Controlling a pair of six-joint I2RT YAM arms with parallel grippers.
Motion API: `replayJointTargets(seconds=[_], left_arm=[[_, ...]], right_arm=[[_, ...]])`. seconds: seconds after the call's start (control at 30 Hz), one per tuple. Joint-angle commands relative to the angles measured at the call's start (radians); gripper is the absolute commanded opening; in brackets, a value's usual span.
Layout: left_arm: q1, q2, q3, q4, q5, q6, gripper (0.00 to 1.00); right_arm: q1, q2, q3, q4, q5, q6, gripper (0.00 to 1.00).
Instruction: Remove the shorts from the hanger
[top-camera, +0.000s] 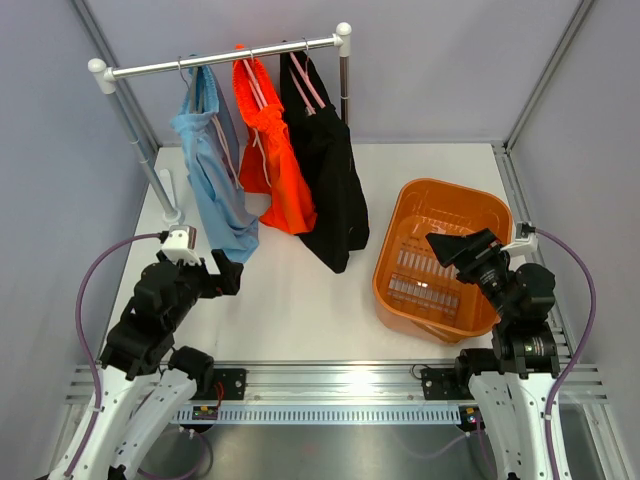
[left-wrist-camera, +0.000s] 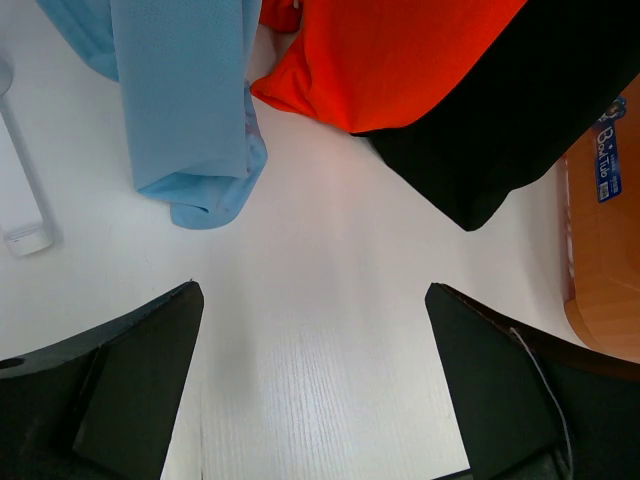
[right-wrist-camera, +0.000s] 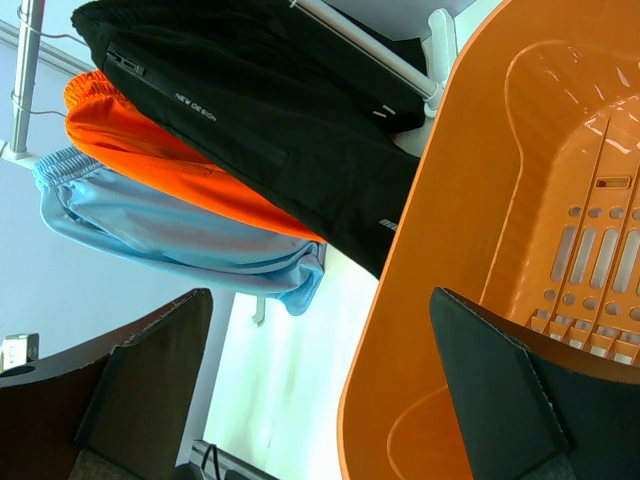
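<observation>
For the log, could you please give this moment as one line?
shorts: three hanging on rail | left hand: open, empty | right hand: open, over basket

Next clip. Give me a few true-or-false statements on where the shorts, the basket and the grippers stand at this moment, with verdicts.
1. The light blue shorts, orange shorts and black shorts all hang from the rail. True.
2. The black shorts hang in the middle of the three. False: the orange shorts are in the middle; the black shorts are toward the right end in the top view.
3. One pair of shorts already lies in the basket. False: the basket holds no shorts.
4. The left gripper and right gripper are both open and hold nothing. True.
</observation>
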Motion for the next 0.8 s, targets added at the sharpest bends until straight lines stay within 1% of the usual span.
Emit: replayJointTargets(seconds=[0.0, 0.33, 0.43, 0.47, 0.5, 0.6, 0.63, 0.7, 0.73, 0.77], left_arm=[[-0.003, -0.008, 0.033, 0.045, 0.019, 0.013, 0.99], [-0.003, -0.008, 0.036, 0.046, 0.023, 0.013, 0.99], [-0.003, -0.010, 0.072, 0.059, 0.043, 0.019, 0.99], [-0.003, -0.002, 0.100, 0.060, 0.045, 0.015, 0.99], [-0.003, 0.009, 0.179, 0.063, 0.043, 0.012, 0.99], [-0.003, 0.095, 0.311, 0.103, 0.016, 0.010, 0.99], [-0.003, 0.166, 0.400, 0.111, 0.005, 0.011, 0.99], [-0.003, 0.246, 0.491, 0.122, -0.036, 0.019, 0.99], [-0.003, 0.283, 0.566, 0.132, -0.050, 0.022, 0.99], [-0.003, 0.349, 0.598, 0.169, -0.091, 0.022, 0.99]], right_arm=[[-0.005, -0.023, 0.001, 0.016, 0.007, -0.017, 0.99], [-0.005, -0.023, 0.012, -0.021, 0.037, -0.034, 1.00], [-0.005, -0.011, 0.033, -0.041, 0.038, -0.041, 0.99], [-0.005, -0.009, 0.037, -0.053, 0.040, -0.049, 0.99], [-0.003, -0.007, 0.041, -0.056, 0.038, -0.052, 0.99], [-0.005, 0.000, 0.037, -0.056, 0.029, -0.061, 0.99], [-0.005, 0.005, 0.035, -0.055, 0.029, -0.064, 0.99], [-0.005, 0.008, 0.037, -0.058, 0.026, -0.071, 1.00], [-0.005, 0.008, 0.041, -0.059, 0.023, -0.074, 0.99], [-0.005, 0.008, 0.044, -0.059, 0.020, -0.078, 1.00]])
